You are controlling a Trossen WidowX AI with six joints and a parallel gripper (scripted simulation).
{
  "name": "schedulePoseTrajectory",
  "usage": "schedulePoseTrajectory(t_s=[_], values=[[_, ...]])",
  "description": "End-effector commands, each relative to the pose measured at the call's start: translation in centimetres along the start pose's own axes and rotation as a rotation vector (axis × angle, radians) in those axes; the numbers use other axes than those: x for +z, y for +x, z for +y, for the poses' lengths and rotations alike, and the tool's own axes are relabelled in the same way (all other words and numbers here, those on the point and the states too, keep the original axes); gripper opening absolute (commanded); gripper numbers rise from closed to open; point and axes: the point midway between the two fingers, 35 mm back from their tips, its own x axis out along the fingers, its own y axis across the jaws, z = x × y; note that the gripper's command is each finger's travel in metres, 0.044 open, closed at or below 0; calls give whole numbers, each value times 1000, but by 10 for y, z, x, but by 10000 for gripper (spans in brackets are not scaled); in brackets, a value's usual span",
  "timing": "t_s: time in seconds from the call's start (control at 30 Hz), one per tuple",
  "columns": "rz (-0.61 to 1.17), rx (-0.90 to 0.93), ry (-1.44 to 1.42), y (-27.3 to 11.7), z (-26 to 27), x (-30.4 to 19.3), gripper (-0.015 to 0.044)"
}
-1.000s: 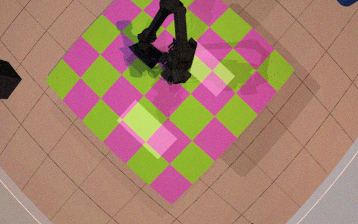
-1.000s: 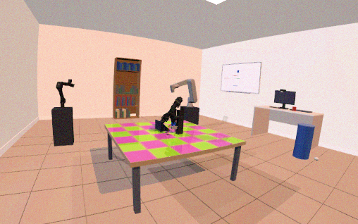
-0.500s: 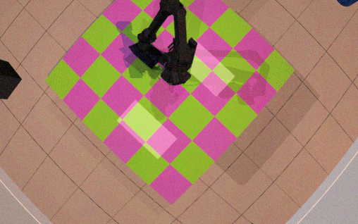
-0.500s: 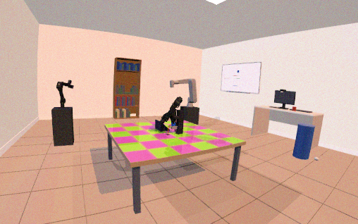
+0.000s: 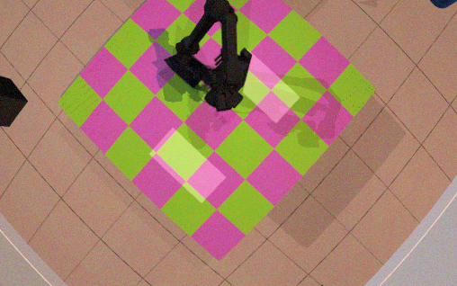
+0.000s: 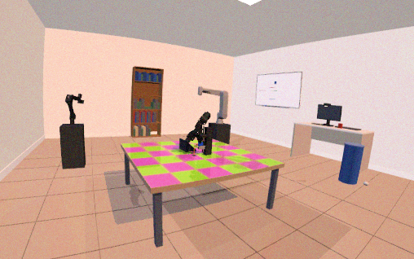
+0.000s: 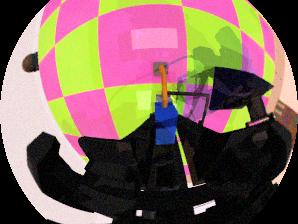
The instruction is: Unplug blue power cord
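Your end effector [image 7: 166, 137] is clamped on the blue plug [image 7: 165, 124] at the wrist view's centre. An orange cord [image 7: 161, 86] runs up-frame from the plug. The power strip itself you can't make out. Your arm [image 5: 220, 54] sits over the upper-middle of the checkered tabletop [image 5: 252, 198].

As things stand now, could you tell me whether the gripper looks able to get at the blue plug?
Yes, it seems so: the gripper is already shut on the blue plug, seen between its fingers in the wrist view. Nothing appears to stand in the way; the power strip itself cannot be made out clearly.
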Motion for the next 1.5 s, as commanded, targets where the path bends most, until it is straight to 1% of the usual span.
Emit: schedulePoseTrajectory(t_s=[0.0, 0.2, 0.23, 0.4, 0.7, 0.8, 1.07, 1.47], values=[[-89, 11, 24, -14, -2, 42, 0], [-89, 11, 25, -16, -3, 52, 0], [-84, -3, 18, -10, -4, 39, 26], [-84, -3, 18, -10, -4, 39, 157], [-84, -3, 18, -10, -4, 39, 160], [-84, 10, 26, -18, -4, 40, 160], [-84, 10, 26, -18, -4, 39, 160], [-84, 10, 26, -17, -3, 22, 160]])
